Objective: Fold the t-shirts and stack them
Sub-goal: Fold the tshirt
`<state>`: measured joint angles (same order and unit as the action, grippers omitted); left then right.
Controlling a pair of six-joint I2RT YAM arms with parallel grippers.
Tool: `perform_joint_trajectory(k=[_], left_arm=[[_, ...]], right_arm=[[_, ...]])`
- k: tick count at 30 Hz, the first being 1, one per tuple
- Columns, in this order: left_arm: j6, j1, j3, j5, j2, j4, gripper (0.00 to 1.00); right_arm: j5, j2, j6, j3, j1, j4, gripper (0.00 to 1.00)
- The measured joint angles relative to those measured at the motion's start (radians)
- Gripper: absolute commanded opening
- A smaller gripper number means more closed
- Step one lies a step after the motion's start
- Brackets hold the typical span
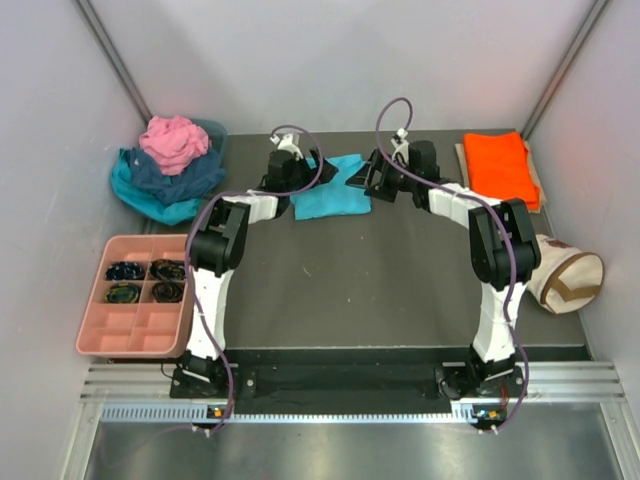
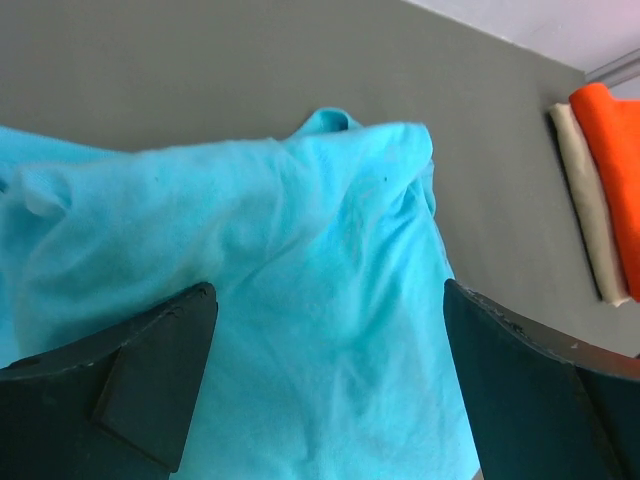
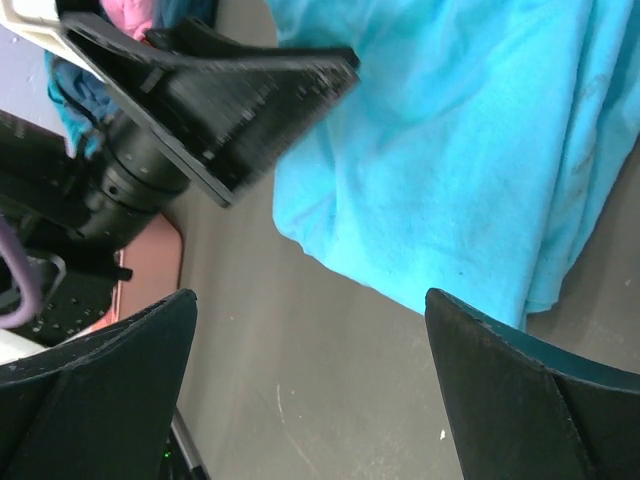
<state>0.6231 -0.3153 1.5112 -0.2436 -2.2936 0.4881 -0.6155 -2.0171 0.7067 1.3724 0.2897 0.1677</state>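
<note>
A bright turquoise t-shirt (image 1: 332, 192) lies folded into a rough rectangle on the dark table at the back middle, between the two grippers. My left gripper (image 1: 298, 166) hovers over its left part, open, and cloth (image 2: 300, 260) fills the space under the spread fingers (image 2: 150, 370) with nothing pinched. My right gripper (image 1: 366, 176) is at the shirt's right side, open, with bare table between its fingers (image 3: 520, 390) and the shirt's edge (image 3: 450, 150) just beyond. A folded orange t-shirt (image 1: 498, 166) lies at the back right. Pink (image 1: 172, 140), navy (image 1: 182, 176) and teal (image 1: 148, 194) t-shirts are heaped at the back left.
A pink compartment tray (image 1: 120, 335) with dark items stands at the left edge. A cream canvas bag (image 1: 566, 280) with a brown strap lies at the right edge. A cream cloth (image 2: 588, 205) shows under the orange shirt (image 2: 615, 170). Grey walls close in the table.
</note>
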Motion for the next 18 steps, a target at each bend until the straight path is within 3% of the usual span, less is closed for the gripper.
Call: perform_joint_trajectory(k=[18], left_arm=[[0.03, 0.062, 0.061, -0.026, -0.022, 0.037, 0.99]], right_arm=[[0.025, 0.043, 0.156, -0.284, 0.04, 0.093, 0.95]])
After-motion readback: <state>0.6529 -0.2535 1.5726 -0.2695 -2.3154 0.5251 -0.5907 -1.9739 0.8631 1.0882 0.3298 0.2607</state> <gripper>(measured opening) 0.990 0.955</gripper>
